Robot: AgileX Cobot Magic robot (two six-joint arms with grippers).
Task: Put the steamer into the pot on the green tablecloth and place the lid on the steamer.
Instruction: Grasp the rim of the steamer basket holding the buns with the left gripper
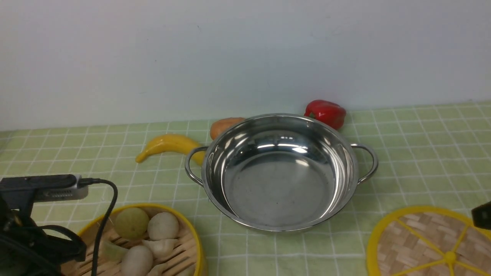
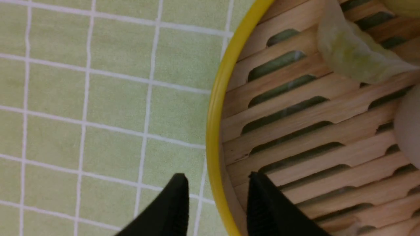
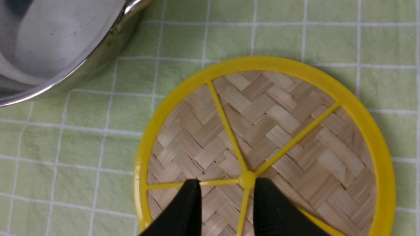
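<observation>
On the green tablecloth point(image 1: 422, 145), pot point(image 1: 280, 180) sits between steamer point(image 1: 196, 245) and lid point(image 1: 422, 234).

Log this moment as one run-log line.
left gripper: open, straddling yellow-rimmed bamboo steamer wall | right gripper: open, over spoked woven-bamboo lid | shiny steel pot: empty | both steps pending

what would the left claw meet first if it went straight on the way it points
Most likely the steamer's yellow rim: in the wrist view the open left claw straddles it, one finger over the tablecloth, the other over the slatted floor. The gap above the rim is hard to judge.
</observation>
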